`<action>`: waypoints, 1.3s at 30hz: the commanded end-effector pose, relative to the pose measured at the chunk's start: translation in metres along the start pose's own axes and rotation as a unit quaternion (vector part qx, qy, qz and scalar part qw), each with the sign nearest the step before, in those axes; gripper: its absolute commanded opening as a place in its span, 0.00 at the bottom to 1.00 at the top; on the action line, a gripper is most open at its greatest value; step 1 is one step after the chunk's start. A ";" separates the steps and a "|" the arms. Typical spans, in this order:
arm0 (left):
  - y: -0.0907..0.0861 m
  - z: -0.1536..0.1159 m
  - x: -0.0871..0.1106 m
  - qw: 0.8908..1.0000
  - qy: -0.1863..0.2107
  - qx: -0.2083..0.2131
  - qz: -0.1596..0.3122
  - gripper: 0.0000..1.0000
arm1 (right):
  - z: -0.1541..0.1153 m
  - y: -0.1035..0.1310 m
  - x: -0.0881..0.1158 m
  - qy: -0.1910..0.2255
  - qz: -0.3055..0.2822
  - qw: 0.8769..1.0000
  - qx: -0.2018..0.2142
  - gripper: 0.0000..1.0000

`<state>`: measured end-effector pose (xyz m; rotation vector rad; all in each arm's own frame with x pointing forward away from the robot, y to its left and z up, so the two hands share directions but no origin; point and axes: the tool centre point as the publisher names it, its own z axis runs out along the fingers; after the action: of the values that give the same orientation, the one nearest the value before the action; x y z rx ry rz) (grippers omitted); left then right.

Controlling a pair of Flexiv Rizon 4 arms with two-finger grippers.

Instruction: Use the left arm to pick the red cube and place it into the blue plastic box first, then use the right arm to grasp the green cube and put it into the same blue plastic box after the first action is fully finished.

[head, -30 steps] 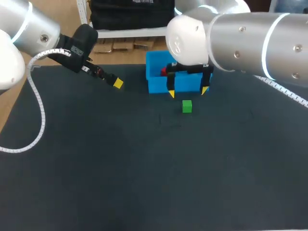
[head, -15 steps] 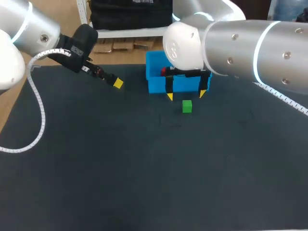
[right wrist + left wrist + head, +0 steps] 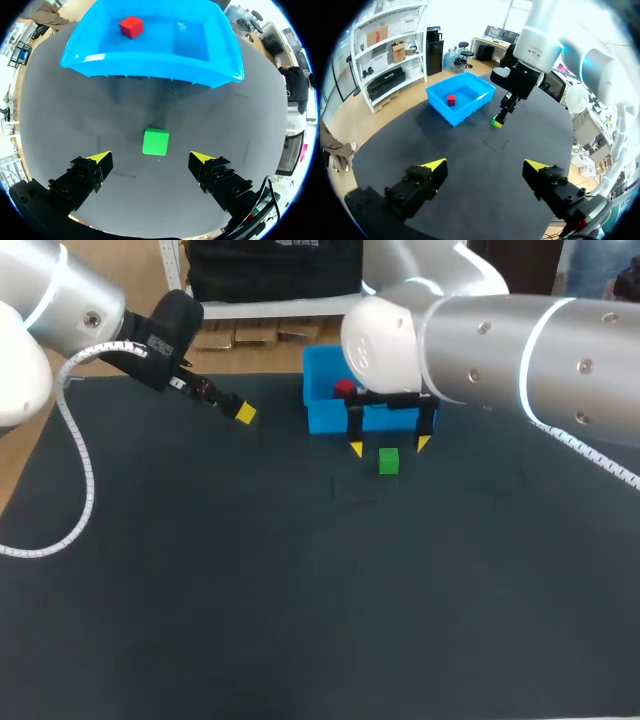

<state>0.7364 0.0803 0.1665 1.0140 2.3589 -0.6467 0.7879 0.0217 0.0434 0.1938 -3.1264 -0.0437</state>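
the red cube (image 3: 131,26) lies in the blue plastic box (image 3: 150,62), so job one looks done. the left gripper (image 3: 485,165) is far off, fingers apart and empty. the green cube (image 3: 155,142) sits just in front of the box, and the right gripper (image 3: 150,159) hangs over it, fingers wide, holding nothing. next it should go down and squeeze. the cube has no long side; it lies flat, square to the fingers

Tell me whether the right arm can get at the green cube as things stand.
Probably yes. The right gripper hangs open above the green cube, which shows between its spread fingers with nothing in the way. The blue plastic box stands beyond the cube, apart from it.
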 end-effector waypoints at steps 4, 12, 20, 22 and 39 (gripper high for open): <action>0.001 0.000 0.001 1.000 -0.002 0.002 0.001 1.00 | 0.009 -0.001 -0.004 0.003 -0.003 1.000 -0.002 1.00; 0.001 0.000 0.001 1.000 -0.002 0.002 0.001 1.00 | 0.016 0.001 -0.011 0.006 -0.007 1.000 -0.002 1.00; 0.001 0.000 0.001 1.000 -0.002 0.002 0.001 1.00 | 0.024 0.003 -0.019 0.008 -0.008 1.000 -0.004 1.00; 0.001 0.000 0.001 1.000 -0.002 0.002 0.001 1.00 | 0.028 0.003 -0.020 0.009 -0.007 1.000 -0.006 1.00; 0.001 0.000 0.001 1.000 -0.002 0.002 0.001 1.00 | 0.048 -0.006 -0.019 0.014 0.007 1.000 -0.013 1.00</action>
<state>0.7364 0.0803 0.1665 1.0140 2.3589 -0.6467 0.8067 0.0202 -0.0023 0.1716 -3.0972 -0.0762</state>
